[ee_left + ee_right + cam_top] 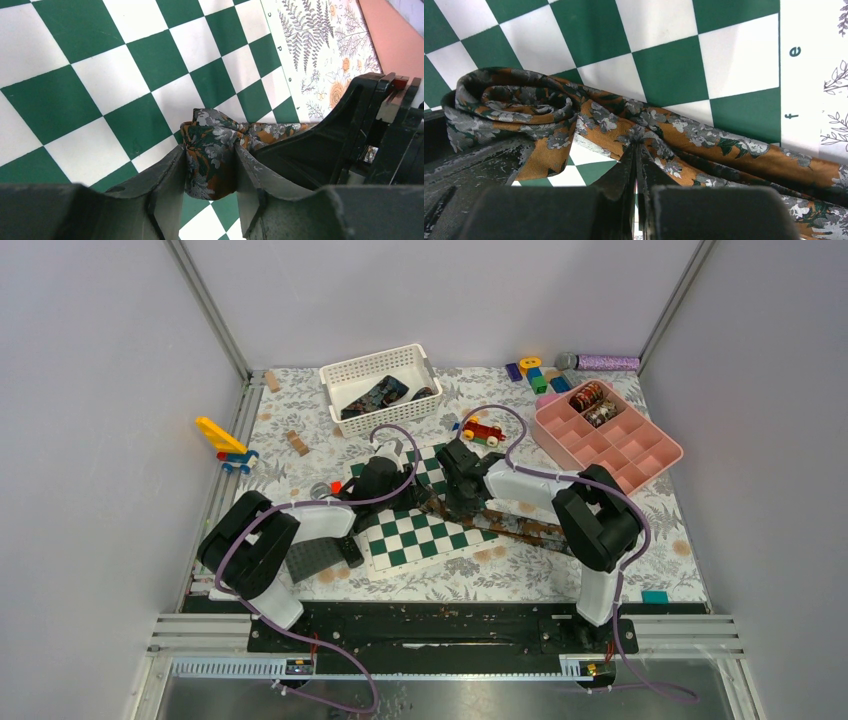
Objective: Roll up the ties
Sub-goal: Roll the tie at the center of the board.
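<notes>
A brown-rust floral tie [520, 527] lies across the green-and-white chessboard mat [420, 540], its tail trailing right. My left gripper [210, 167] is partly open around the tie's rolled end [212, 145], a loose coil held between the fingers just above the mat. My right gripper [636, 147] is shut, pinching a fold of the same tie [704, 140] just beside the coil [509, 102]. In the top view both grippers, left [405, 500] and right [455, 502], meet at the mat's middle. The right gripper's black body also shows in the left wrist view [370, 130].
A white basket [345, 375] at the back holds dark ties [378, 395]. A pink divided tray [640, 455] at the right holds two small coils [592, 403]. Toy blocks [535, 372], a toy car [483, 430], a yellow toy [225, 440] and wooden blocks [297, 443] lie around.
</notes>
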You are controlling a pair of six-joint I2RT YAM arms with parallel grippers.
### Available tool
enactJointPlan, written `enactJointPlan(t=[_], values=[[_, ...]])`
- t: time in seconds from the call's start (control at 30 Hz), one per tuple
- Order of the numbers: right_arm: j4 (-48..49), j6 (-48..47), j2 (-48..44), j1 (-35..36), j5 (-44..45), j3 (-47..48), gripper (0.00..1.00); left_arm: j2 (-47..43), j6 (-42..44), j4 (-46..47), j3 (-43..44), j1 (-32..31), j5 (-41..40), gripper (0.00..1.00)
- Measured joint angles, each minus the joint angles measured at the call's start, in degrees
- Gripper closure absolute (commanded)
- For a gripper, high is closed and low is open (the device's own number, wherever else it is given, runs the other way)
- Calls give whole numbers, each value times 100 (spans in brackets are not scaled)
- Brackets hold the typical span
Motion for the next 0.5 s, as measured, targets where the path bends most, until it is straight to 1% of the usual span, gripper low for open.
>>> enactJointPlan(t=[0.2, 0.5], values=[[-31, 11, -15, 46, -2, -22, 100, 0, -2, 13, 0, -4, 0, 61], [-31, 39, -76, 55, 20, -76, 100, 0, 4, 22, -2, -4, -2, 73]])
